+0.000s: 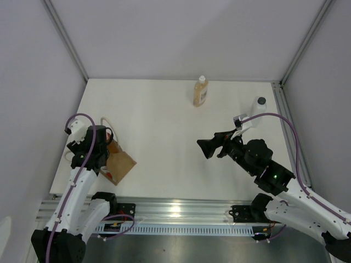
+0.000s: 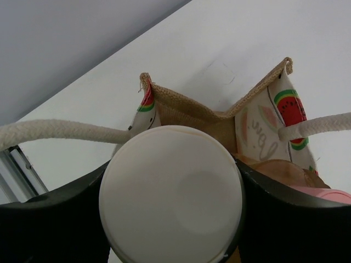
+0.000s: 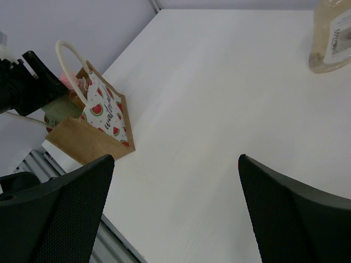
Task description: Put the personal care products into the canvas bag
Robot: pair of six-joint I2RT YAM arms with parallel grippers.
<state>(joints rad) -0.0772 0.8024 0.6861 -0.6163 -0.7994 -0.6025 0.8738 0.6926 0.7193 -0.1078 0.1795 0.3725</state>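
My left gripper [image 1: 96,147] is shut on the olive-green bottle; its round white cap [image 2: 171,194] fills the space between the black fingers [image 2: 285,219], right over the open mouth of the canvas bag [image 2: 219,118]. The bag [image 1: 119,162] stands at the table's left front, with cream rope handles [image 2: 60,131] and a watermelon print. A pink cap [image 2: 324,193] shows inside it. The amber bottle [image 1: 201,91] and the white bottle with dark cap [image 1: 258,108] stand at the back right. My right gripper [image 1: 211,147] is open and empty above mid-table.
The bag stands close to the table's left front edge, with the metal rail [image 1: 181,211] just beyond it. In the right wrist view the bag [image 3: 101,123] is at far left and the amber bottle [image 3: 332,38] at top right. Grey walls enclose the table.
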